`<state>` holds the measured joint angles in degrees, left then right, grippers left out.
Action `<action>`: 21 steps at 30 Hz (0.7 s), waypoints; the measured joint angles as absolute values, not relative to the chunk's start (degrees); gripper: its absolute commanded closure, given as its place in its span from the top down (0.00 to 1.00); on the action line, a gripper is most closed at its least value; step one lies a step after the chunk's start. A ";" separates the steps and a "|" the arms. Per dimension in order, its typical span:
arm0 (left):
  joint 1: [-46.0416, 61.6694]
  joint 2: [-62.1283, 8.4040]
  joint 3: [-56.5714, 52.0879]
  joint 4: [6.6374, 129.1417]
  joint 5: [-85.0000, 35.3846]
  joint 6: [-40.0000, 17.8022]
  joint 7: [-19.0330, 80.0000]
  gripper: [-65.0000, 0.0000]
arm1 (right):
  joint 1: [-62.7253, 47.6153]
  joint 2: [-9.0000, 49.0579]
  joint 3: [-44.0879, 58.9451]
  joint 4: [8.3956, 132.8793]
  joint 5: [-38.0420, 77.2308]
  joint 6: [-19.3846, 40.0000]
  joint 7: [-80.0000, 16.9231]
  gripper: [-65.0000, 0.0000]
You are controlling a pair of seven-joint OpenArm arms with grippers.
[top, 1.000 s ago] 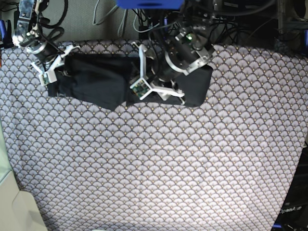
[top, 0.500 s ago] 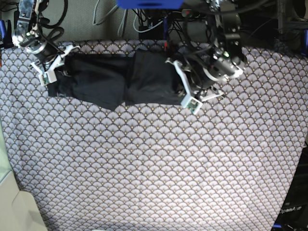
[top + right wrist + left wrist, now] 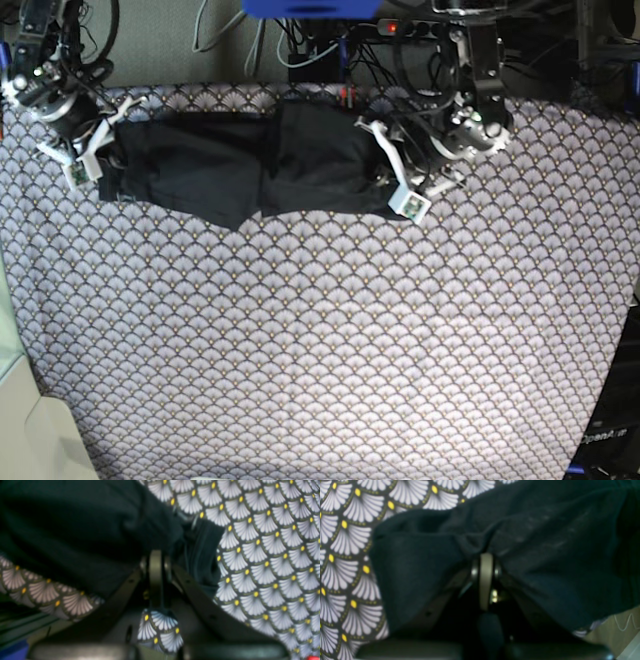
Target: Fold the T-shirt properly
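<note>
Black soft cloth fills the left wrist view: the T-shirt (image 3: 545, 550) is bunched at centre frame, puckered where the left gripper (image 3: 485, 562) is pressed together on a fold. Scallop-print tablecloth (image 3: 342, 542) is seen at the left edge.

Right wrist view: the right gripper (image 3: 156, 560) is closed at the shirt's edge, upper left of frame; whether cloth is actually pinched cannot be told.

Base view: the T-shirt (image 3: 250, 170) is stretched as a band across the upper frame, between both grippers. It is judged light, limp and sag-prone; hold is best taken at end corners or hems.
</note>
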<state>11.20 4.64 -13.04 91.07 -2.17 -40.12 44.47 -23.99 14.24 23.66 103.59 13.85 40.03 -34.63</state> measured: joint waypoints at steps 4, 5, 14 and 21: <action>11.07 4.64 -13.04 91.29 -2.00 -40.12 44.73 0.00 | -22.76 14.24 27.40 106.24 13.93 39.99 -38.81 0.01; 11.07 4.62 -13.04 91.26 -2.00 -40.12 44.71 0.00 | -22.00 13.80 28.03 106.13 13.78 40.01 -40.58 0.01; 11.25 4.62 -13.04 91.18 -2.02 -40.12 44.51 0.00 | -19.29 12.34 30.37 105.73 16.25 40.03 -46.61 0.39; 11.55 4.62 -13.02 91.37 -2.04 -40.12 44.27 0.00 | -20.08 13.50 30.30 103.55 30.55 40.03 -46.57 0.67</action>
<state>11.55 4.62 -13.02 91.37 -2.04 -40.12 44.27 -20.08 13.50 30.30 103.55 30.55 40.03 -46.57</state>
